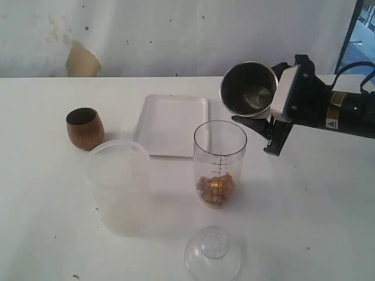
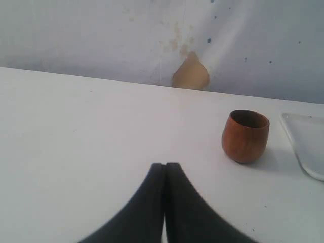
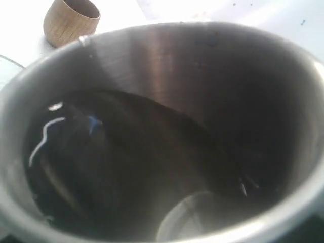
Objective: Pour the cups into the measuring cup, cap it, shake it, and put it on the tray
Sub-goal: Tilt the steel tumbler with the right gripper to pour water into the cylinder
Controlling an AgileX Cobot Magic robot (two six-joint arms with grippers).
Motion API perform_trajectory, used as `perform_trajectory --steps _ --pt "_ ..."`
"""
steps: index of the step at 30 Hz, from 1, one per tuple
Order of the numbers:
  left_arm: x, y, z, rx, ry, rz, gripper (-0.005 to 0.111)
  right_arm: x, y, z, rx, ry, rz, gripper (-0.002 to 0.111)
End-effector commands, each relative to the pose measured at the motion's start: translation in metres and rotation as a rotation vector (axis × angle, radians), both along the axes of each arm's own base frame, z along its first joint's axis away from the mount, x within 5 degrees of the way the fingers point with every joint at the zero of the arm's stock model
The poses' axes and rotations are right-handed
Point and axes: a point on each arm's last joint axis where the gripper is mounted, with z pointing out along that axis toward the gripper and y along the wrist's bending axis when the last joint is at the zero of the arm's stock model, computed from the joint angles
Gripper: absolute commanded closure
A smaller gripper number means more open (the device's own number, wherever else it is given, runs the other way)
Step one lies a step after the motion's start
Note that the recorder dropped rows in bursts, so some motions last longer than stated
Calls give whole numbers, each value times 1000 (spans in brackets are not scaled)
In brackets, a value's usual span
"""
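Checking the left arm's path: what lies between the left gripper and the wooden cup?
Nothing: in the left wrist view, only bare white table separates the shut left gripper from the wooden cup.

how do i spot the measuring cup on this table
Find the white tray in the middle. Nearer the camera, by its right corner, stands the measuring cup. Unlike the wider frosted tub left of it, it is clear, with a black scale and brownish bits inside.

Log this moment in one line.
right gripper: holding steel tumbler tipped toward measuring cup | left gripper: shut, empty | wooden cup: upright
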Motion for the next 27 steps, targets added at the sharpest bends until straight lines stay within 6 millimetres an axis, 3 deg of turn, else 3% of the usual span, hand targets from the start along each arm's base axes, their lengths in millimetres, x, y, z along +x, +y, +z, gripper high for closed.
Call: perform_trajectory --steps 1,27 --pt "0 0 -1 -13 -7 1 107 2 1 11 31 -71 5 108" --pt "0 0 -1 -13 -7 1 107 1 2 13 -70 -234 50 108"
